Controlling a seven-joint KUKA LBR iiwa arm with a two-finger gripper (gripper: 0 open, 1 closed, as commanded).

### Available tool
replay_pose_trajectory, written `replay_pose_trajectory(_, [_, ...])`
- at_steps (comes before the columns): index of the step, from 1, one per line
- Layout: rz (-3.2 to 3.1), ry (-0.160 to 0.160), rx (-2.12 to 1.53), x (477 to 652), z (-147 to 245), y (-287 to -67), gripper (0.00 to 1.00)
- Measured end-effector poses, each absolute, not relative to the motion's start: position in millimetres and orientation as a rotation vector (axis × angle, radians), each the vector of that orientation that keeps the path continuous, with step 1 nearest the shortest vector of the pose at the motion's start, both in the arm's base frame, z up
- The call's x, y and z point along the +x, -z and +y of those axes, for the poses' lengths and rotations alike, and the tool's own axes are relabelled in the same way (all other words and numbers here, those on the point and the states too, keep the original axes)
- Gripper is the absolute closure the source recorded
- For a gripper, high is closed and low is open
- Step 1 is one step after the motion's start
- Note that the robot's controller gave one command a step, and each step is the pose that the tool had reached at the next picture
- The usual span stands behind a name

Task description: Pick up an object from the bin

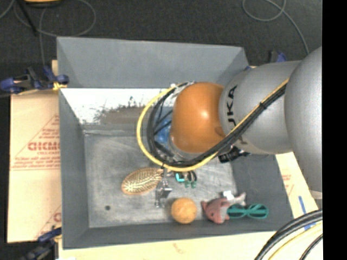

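My fingers hang low over the floor of the bin, just right of the gold oval brush-like thing and under my orange wrist cover. From this angle I cannot tell whether they stand open or closed, and nothing shows between them. The gold oval is the thing nearest me, lying flat on the bin's floor with its narrow right end touching or almost touching my tips, so I judge it the likeliest pick. To take it well I would centre over its broad body to the left, not over the tapered end. I would turn to close across its short width and go down until just off the floor before closing, since a flat, ribbed shell like that may slip out of a shallow pinch. A small teal piece sits right of the gold oval, just past me. I cannot say whether it is loose or part of my own wrist, so I would keep it out of the closing path. Further off, below and right of the gold oval, rests an orange ball, which could roll if nudged. Furthest right of the gold oval lie a pink toy and a teal spectacle-shaped thing touching it, well clear of this grasp.
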State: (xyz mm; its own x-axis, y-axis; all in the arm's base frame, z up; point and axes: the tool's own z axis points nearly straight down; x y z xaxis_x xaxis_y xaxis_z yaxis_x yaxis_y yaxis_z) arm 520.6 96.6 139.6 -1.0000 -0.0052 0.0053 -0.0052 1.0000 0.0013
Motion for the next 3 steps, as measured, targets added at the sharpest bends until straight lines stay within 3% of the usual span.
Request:
replay_pose_trajectory(1, [-3.144, 0.003, 0.004, 522.7, 96.3, -143.5, 0.0])
replay_pose_trajectory(2, [-3.161, 0.012, -0.263, 535.4, 94.5, -79.9, 1.0])
replay_pose_trajectory(3, [-3.16, 0.012, -0.263, 535.4, 94.5, -79.8, 1.0])
